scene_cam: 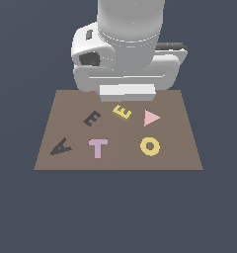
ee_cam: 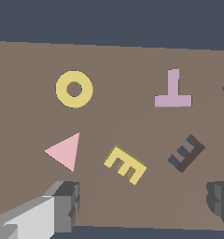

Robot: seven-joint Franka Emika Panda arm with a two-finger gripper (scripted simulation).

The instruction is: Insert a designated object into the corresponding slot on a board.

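Note:
The yellow E block [scene_cam: 122,113] lies flat on the brown board [scene_cam: 66,104], tilted, near the board's far middle. The dark E-shaped slot [scene_cam: 92,118] is just to its left in the exterior view, a small gap apart. In the wrist view the yellow E [ee_cam: 125,164] lies between the two fingers, with the slot [ee_cam: 186,153] beside it. My gripper [ee_cam: 142,205] is open and empty, with its fingers [ee_cam: 62,200] spread wide above the board. In the exterior view the arm's hand [scene_cam: 126,91] hovers over the board's far edge, above the E, and hides the fingertips.
On the board also lie a pink triangle [scene_cam: 150,118], a yellow O ring [scene_cam: 150,146] and a pink T [scene_cam: 98,147]. A dark A-shaped recess [scene_cam: 60,147] is at the board's near left in the exterior view. Dark floor surrounds the board.

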